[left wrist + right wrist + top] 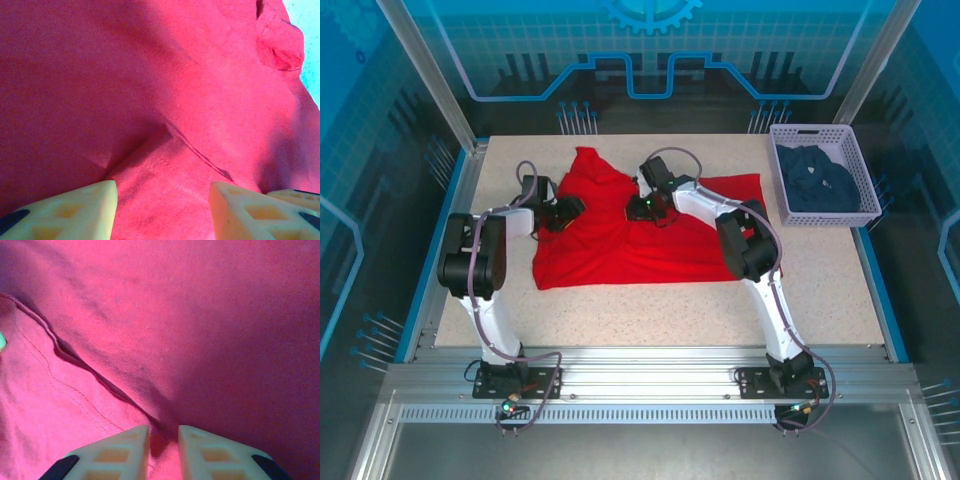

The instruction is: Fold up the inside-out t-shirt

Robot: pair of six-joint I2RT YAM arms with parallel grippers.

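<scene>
Plainly, the red t-shirt (620,240) lies spread on the middle of the bench (670,310), plain face up, with both arms reaching onto it. The left jaws stand wide, their fingers (70,210) either side of a stitched fold. The right jaws are only narrowly apart, a creased hem running into the gap between their fingers (120,450). The shirt's near edge is fairly straight, with bare bench in front. A basket (865,215) of navy cloth (815,180) sits just beside its right tip.
</scene>
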